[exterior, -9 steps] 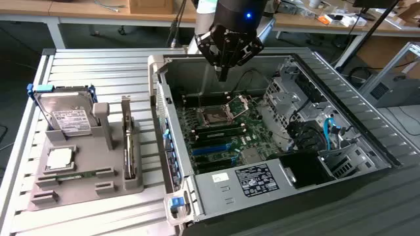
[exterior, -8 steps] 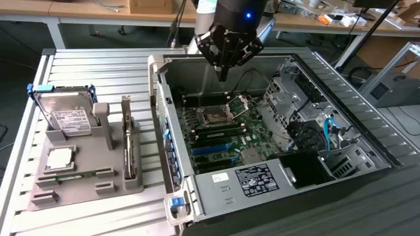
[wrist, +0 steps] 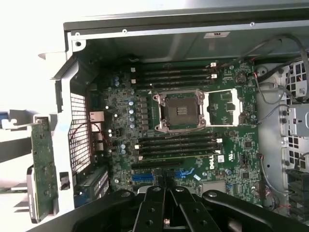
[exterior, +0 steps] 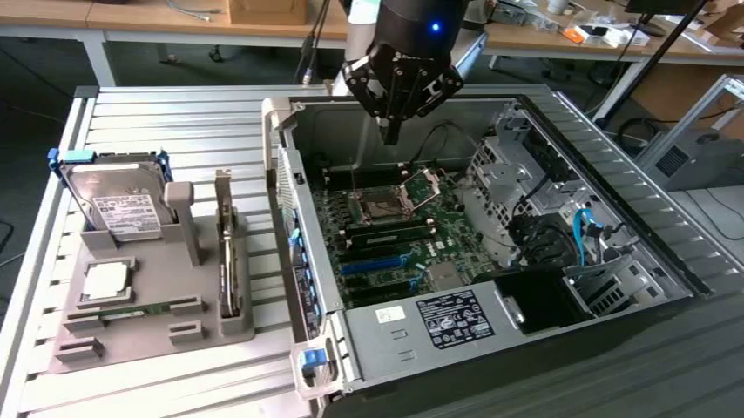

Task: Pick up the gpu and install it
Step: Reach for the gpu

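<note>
gpu [exterior: 226, 261] parked in its holder [exterior: 87, 350], my gripper [exterior: 392, 131] closed up and empty over the open case [exterior: 384, 347]
nearest me the grey holder has the gpu standing on edge in a slot, just beside the case on the exterior view's left; the hard drive [exterior: 117, 205] leans at the holder's back. beyond that, the jaws are pressed together on nothing, hanging above the motherboard [exterior: 448, 235] near the bare cpu socket [exterior: 382, 207].

The arm [exterior: 413, 26] runs off the exterior view's upper edge, out of sight. The gpu [exterior: 228, 261] stands edge-on in the grey holder [exterior: 139, 344], its green board face showing in the wrist view. Print on the hard drive [exterior: 117, 209] label is too small to read. The wrist view's edge clips the gripper [wrist: 166, 193] at its base.
</note>
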Tool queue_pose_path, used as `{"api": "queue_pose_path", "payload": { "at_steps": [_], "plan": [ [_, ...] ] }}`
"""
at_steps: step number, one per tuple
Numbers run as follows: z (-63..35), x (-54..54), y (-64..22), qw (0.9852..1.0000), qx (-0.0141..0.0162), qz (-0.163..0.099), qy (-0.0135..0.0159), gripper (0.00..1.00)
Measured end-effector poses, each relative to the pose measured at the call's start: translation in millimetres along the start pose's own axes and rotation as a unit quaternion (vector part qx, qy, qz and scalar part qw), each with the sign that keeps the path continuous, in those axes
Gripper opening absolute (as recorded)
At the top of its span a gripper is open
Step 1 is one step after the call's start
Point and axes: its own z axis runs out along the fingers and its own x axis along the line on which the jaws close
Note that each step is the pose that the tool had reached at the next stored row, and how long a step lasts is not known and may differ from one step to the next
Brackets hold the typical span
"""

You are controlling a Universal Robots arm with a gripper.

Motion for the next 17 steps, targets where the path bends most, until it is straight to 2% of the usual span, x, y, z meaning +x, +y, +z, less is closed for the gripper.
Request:
{"api": "queue_pose_path", "payload": {
  "at_steps": [17],
  "plan": [
    [-0.3, 11.6, -0.8, 1.0000, 0.0000, 0.000, 0.0000, 0.10]
  ]
}}
